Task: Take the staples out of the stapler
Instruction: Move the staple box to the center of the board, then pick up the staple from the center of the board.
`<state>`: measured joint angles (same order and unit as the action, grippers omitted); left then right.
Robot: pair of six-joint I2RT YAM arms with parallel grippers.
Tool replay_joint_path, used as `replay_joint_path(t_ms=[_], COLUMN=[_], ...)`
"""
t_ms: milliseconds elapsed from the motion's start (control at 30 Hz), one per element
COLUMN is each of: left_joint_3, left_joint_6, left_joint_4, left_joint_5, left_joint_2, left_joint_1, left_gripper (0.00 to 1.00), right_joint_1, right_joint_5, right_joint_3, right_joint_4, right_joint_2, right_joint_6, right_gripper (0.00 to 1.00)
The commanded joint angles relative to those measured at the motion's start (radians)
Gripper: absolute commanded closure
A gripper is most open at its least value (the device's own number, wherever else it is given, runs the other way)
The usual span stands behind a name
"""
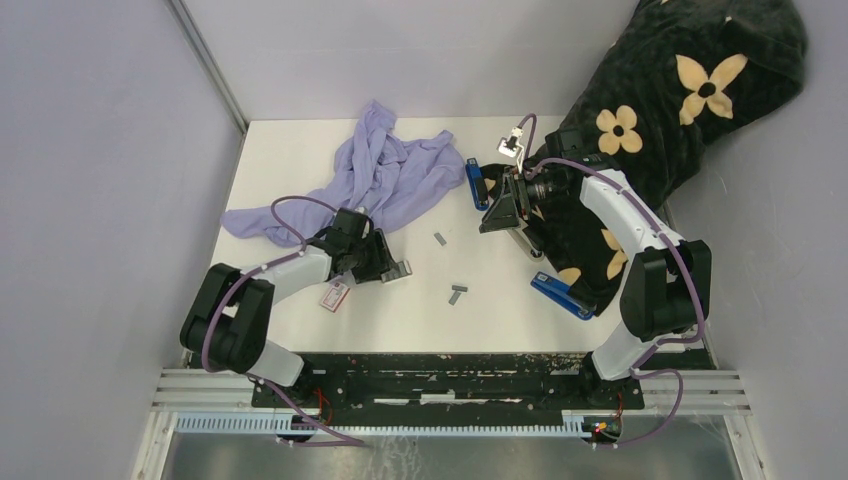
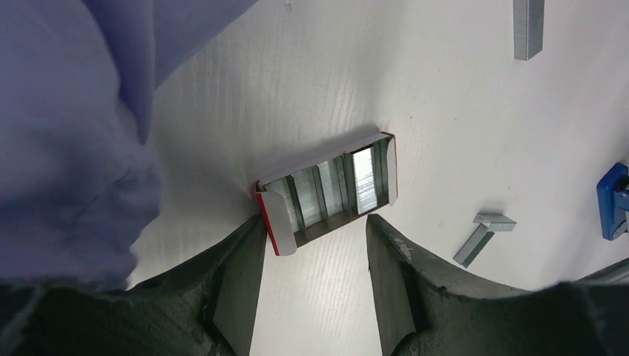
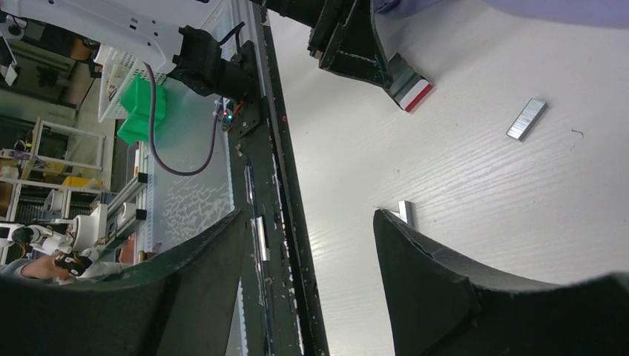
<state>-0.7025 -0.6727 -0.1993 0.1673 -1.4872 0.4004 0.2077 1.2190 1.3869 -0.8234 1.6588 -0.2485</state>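
The top camera looks down from above and behind the base rail (image 1: 450,385) and takes in the whole white table (image 1: 300,150). The left wrist camera hangs close over the table, facing down past its own fingers (image 2: 237,282) at an open box (image 2: 326,189). The right wrist camera looks low across the table towards the near edge, sharing that box and the loose staples (image 3: 527,119).

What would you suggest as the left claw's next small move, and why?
I would probably ease the left claw forward a little and close it on the small cardboard box. The claw stands open, and only the box's near end, with its red-edged flap, lies between the fingertips, so closing now might catch just a corner.
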Motion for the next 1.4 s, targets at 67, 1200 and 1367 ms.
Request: replay_joint_path(t_ms=[67, 1200, 1367], left_joint_3=[-0.014, 0.100, 0.131], left_joint_6=[-0.049, 0.040, 0.041], left_joint_4=[0.041, 0.113, 0.091], left_joint_5=[0.034, -0.254, -0.329], left_joint_2=[-0.007, 0.689, 0.788], left_joint_1=[0.020, 0.017, 0.017], left_gripper=[0.40, 0.01, 0.01], right_joint_1=[0.016, 0.423, 0.477], right_joint_5=[-0.020, -0.956, -1.084], right_joint_3=[0.000, 0.405, 0.547], right_joint_4=[0.019, -0.109, -0.162], right_joint_2=[-0.007, 0.341, 0.474], right_joint_6=[-0.009, 0.052, 0.100], right_gripper=[0.30, 0.34, 0.37])
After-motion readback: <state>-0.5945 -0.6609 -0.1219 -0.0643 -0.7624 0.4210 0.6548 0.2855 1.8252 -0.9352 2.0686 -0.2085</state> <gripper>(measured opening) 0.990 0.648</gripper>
